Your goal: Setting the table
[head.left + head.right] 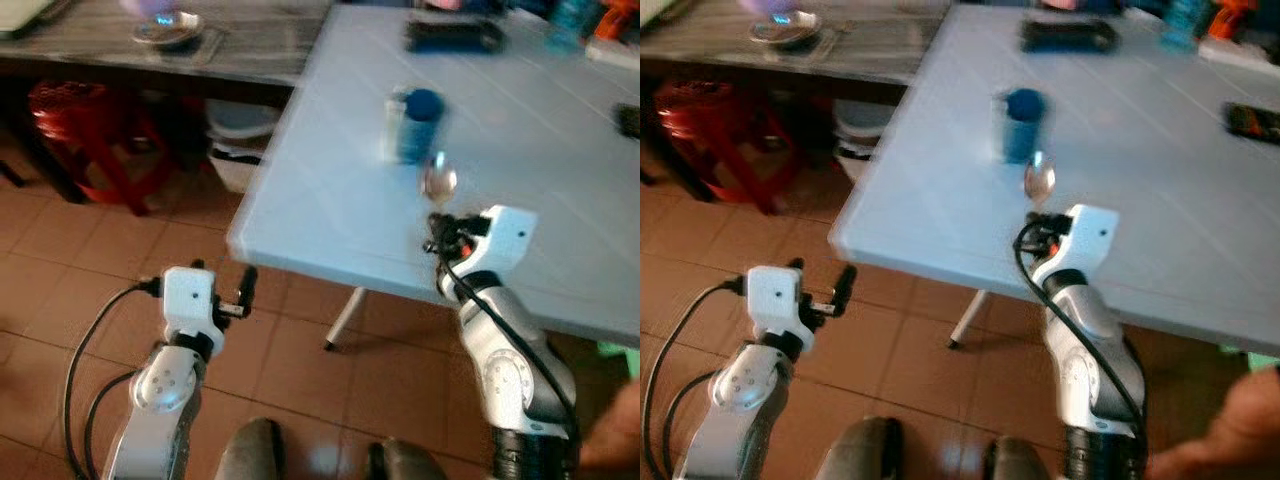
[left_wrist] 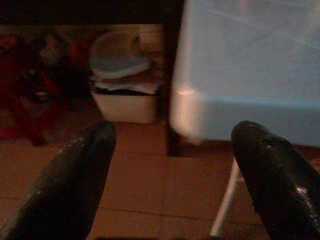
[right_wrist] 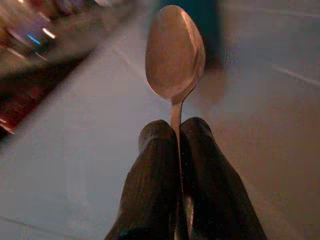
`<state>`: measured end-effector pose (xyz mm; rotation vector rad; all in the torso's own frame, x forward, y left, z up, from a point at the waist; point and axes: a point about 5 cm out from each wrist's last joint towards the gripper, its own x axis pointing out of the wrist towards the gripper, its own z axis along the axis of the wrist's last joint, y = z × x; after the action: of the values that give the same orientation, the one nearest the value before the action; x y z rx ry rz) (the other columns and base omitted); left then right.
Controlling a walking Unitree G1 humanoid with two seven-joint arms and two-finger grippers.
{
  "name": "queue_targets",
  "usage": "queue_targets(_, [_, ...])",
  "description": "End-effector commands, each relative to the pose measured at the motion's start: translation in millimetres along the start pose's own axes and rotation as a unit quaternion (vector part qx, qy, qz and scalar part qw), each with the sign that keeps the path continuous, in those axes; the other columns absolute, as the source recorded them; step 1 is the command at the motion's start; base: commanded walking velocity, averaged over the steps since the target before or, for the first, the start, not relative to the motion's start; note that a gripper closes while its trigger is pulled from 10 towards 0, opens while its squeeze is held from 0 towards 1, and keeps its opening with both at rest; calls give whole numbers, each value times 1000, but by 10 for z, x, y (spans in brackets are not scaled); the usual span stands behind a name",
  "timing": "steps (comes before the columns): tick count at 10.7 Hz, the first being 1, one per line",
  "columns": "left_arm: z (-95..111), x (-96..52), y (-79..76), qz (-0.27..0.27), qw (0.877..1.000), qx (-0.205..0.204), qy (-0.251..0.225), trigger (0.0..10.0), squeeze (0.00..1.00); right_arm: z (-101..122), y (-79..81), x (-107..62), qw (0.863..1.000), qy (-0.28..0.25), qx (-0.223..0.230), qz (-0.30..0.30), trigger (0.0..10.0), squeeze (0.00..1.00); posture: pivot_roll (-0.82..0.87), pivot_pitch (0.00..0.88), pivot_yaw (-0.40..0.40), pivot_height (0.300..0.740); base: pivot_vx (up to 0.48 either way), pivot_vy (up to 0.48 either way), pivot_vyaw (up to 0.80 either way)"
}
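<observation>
My right gripper [image 3: 178, 131] is shut on a metal spoon [image 3: 174, 52] by its handle, the bowl sticking out ahead of the fingers. In the eye views the spoon [image 1: 438, 181] hangs over the near part of the light blue table [image 1: 330, 200], just short of a blue cup [image 1: 418, 125] that stands on it. My left gripper [image 2: 170, 150] is open and holds nothing. It hangs high over the tiled floor [image 1: 60, 260], left of the table's corner [image 2: 187, 112].
A dark wooden table [image 1: 240, 40] with a small dish [image 1: 166, 30] stands at the back left, red stools [image 1: 90, 130] and a white bin [image 1: 238, 140] under it. A dark flat object [image 1: 452, 35] lies at the blue table's far side. A person's hand [image 1: 1230, 430] shows at bottom right.
</observation>
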<state>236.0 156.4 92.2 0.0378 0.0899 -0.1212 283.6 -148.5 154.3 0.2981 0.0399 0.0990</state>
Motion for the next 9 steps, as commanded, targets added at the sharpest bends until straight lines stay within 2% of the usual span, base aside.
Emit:
queue_targets(1, [-19, -5, 5, 3, 1000, 3, 1, 10000, 0, 63, 22, -2, 1000, -17, -5, 10, 0, 0, -42, 103, 51, 740, 0, 480, 0])
queue_targets(3, [-6, 6, -6, 4, 1000, 0, -7, 10000, 0, 148, 49, 23, 999, -38, -19, 22, 0, 0, -44, 95, 49, 740, 0, 480, 0])
queue_targets(4, [-14, -8, -23, 2, 1000, 15, -11, 10000, 0, 139, 40, 18, 999, -41, -24, 21, 0, 0, -45, 76, 51, 740, 0, 428, 0])
queue_targets(6, [-1, 34, -107, -7, 1000, 7, -23, 10000, 0, 37, -30, -61, 998, -44, -46, 5, 0, 0, -54, 33, 56, 740, 347, 332, 0])
queue_targets(9, [121, 181, -149, -33, 998, 5, -50, 10000, 0, 35, -59, -57, 995, -65, -77, -6, 0, 0, -59, 11, 63, 740, 467, 0, 0])
